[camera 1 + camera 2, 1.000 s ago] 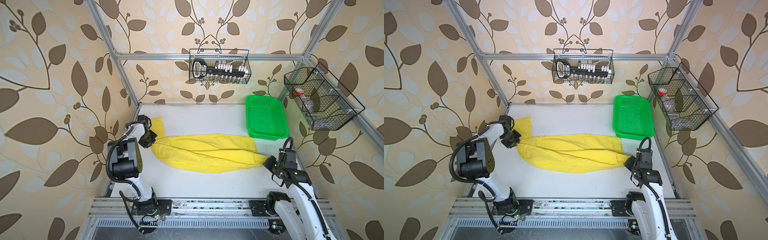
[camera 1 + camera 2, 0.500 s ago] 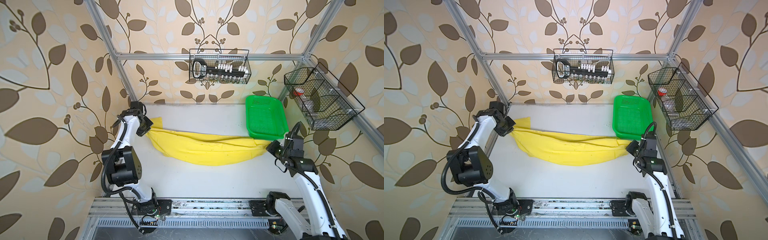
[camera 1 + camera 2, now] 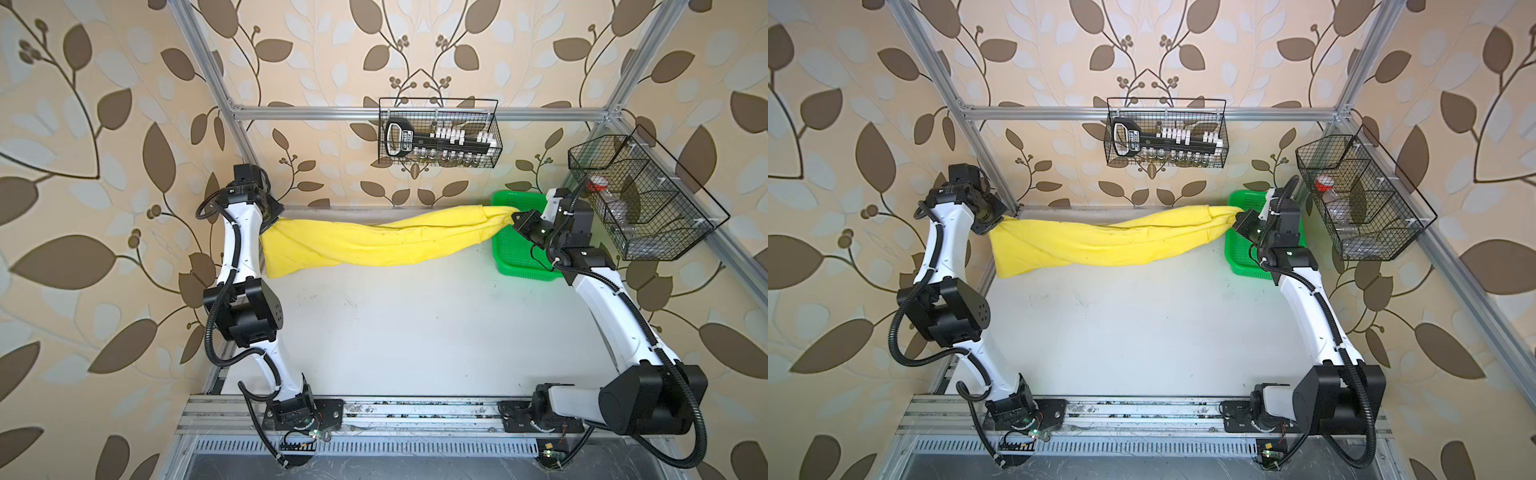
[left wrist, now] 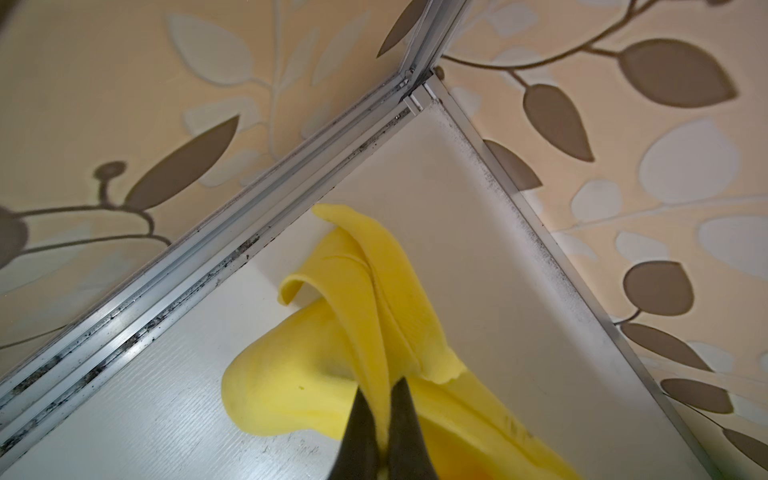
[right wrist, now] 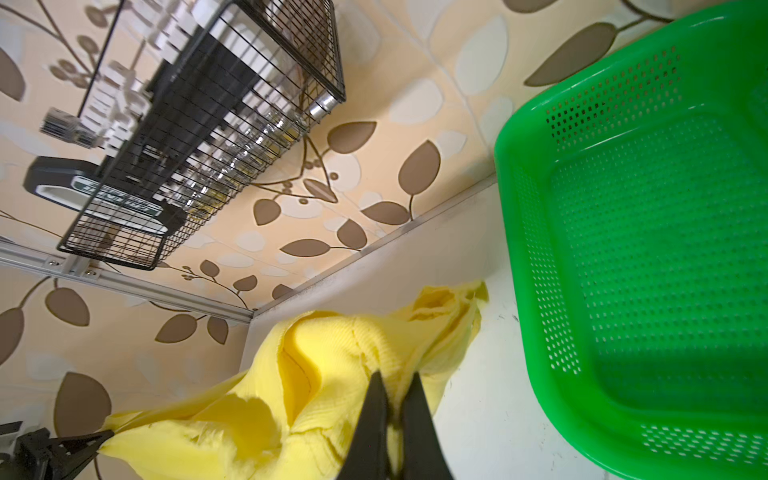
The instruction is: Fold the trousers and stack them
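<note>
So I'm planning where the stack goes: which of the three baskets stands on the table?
The green basket, on the table by the right gripper; the back wire basket and the side wire basket hang above it.

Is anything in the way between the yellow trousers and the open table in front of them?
Nothing visible does. The left gripper and right gripper hold the trousers stretched between them, above bare table. The green basket sits aside, at the right end.

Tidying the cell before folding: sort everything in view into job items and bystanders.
Job: yellow trousers, left gripper shut on one end, right gripper shut on the other.
Bystanders: green mesh basket, back-wall wire basket, side-wall wire basket.
</note>
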Available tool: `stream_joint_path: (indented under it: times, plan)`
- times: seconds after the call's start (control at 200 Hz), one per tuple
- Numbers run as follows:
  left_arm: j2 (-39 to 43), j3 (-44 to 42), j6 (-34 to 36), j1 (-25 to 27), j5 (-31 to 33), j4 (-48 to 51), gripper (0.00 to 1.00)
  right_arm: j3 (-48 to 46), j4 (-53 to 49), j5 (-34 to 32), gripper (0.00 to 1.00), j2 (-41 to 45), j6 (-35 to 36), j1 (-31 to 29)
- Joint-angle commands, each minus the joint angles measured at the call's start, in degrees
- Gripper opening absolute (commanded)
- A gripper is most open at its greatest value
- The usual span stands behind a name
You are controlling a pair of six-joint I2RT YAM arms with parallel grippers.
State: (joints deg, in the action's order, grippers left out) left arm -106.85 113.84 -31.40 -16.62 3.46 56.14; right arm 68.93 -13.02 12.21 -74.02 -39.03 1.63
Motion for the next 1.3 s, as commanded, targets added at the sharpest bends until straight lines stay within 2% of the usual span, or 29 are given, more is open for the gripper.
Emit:
stream_joint_path:
  times: [0.0,0.105,0.21,0.31,0.395,0.525,0.74,0.81,0.875,0.95,1.025,1.145,1.21,1.295]
  plan:
    - [6.4,-7.6,1.3,-0.7,-0.2,-0.2,0.03,-6.3,-0.9,3.6,0.0,6.6,-2.6,2.0]
    - [12.6,-22.8,1.4,-0.7,-0.8,-3.4,0.05,-17.8,-6.1,5.5,0.0,15.6,-3.9,2.1]
    - [17.2,-36.2,0.7,-0.7,-2.2,-6.0,0.08,-26.6,-13.6,5.3,0.0,23.0,-1.7,3.2]
    - [19.9,-46.1,0.0,-0.7,-2.3,-8.5,0.09,-31.6,-19.4,3.3,0.0,27.4,1.1,5.0]
    - [21.3,-51.2,0.0,-0.7,-2.1,-9.4,0.13,-35.2,-22.9,-0.3,0.0,29.3,1.3,5.5]
    - [22.8,-54.8,-0.4,-0.7,-1.9,-9.3,0.17,-40.0,-24.5,-5.0,0.0,32.8,-1.9,7.4]
    - [27.6,-56.6,-0.4,-0.7,-1.9,-6.2,0.31,-38.8,-31.4,-12.5,0.02,37.4,-4.6,8.3]
    - [28.7,-58.0,-1.0,-0.7,-2.1,-5.9,0.39,-38.7,-33.0,-14.3,0.09,38.7,-5.4,8.5]
    - [29.2,-59.3,-1.5,-0.7,-2.5,-6.0,0.4,-38.7,-34.3,-14.9,0.17,39.2,-5.8,9.2]
    - [29.7,-60.1,-1.7,-0.7,-3.0,-5.9,0.41,-37.8,-35.6,-15.9,0.19,39.9,-5.8,9.4]
    - [30.2,-60.2,-2.0,-0.7,-3.3,-4.7,0.48,-35.7,-38.4,-17.6,0.2,41.4,-6.2,9.4]
    - [31.9,-60.9,-2.7,-0.7,-3.9,-3.6,0.54,-31.0,-44.6,-24.2,0.29,43.6,-7.7,9.4]
    - [32.4,-61.3,-3.5,-0.7,-4.9,-3.8,0.57,-29.9,-42.3,-21.4,0.33,44.0,-5.7,9.4]
    - [32.1,-62.4,-4.5,-0.7,-7.0,-4.4,0.65,-29.4,-36.7,-12.9,0.43,40.9,-0.8,9.3]
